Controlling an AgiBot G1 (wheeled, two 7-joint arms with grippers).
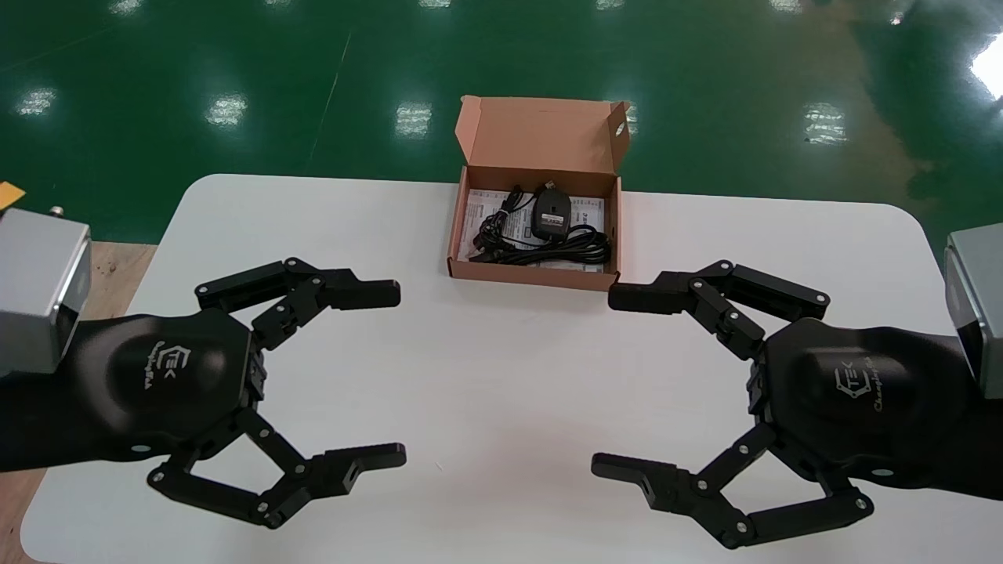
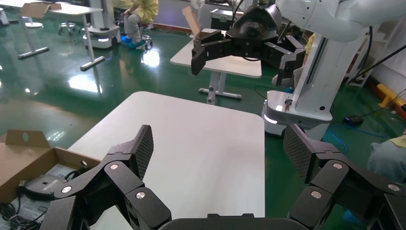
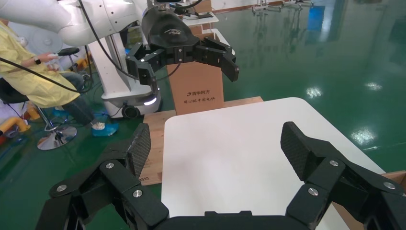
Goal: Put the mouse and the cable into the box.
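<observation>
In the open cardboard box (image 1: 525, 272) at the white table's (image 1: 501, 376) far edge: mouse (image 1: 552, 213) and coiled cable (image 1: 560, 249), seemingly stowed; left gripper (image 1: 398, 374) and right gripper (image 1: 605, 382) splayed wide, empty; only lid-closing, if any, remains.

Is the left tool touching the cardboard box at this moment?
Apart. The head view shows it: a strip of bare white table lies between the open left tool and the box.

Bare table (image 1: 501, 376) before box (image 1: 533, 276); top open (flap (image 1: 541, 129) upright behind).
</observation>
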